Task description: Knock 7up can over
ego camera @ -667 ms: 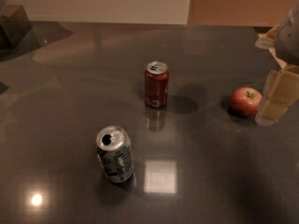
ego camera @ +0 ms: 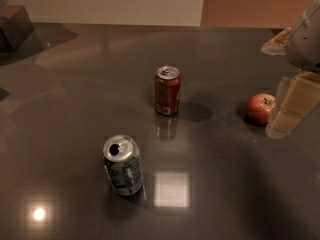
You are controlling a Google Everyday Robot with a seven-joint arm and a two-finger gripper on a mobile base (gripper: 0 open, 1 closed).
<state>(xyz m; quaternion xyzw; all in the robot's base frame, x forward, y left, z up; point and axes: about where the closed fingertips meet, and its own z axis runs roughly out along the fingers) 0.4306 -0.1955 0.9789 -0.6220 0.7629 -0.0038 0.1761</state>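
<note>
The 7up can [ego camera: 123, 166] stands upright on the dark table [ego camera: 75, 94], front left of centre. It is silver with dark green and white print and an opened shiny top. My gripper [ego camera: 290, 108] hangs at the right edge of the view, just right of a red apple [ego camera: 260, 108]. It is far from the 7up can, up and to the right of it.
A red can [ego camera: 167, 90] stands upright near the table's middle, behind and right of the 7up can. A dark box [ego camera: 15, 26] sits at the far left corner. A pale wall runs along the table's back edge.
The gripper and arm have shifted slightly at the right edge. The cans and the apple have not moved.
</note>
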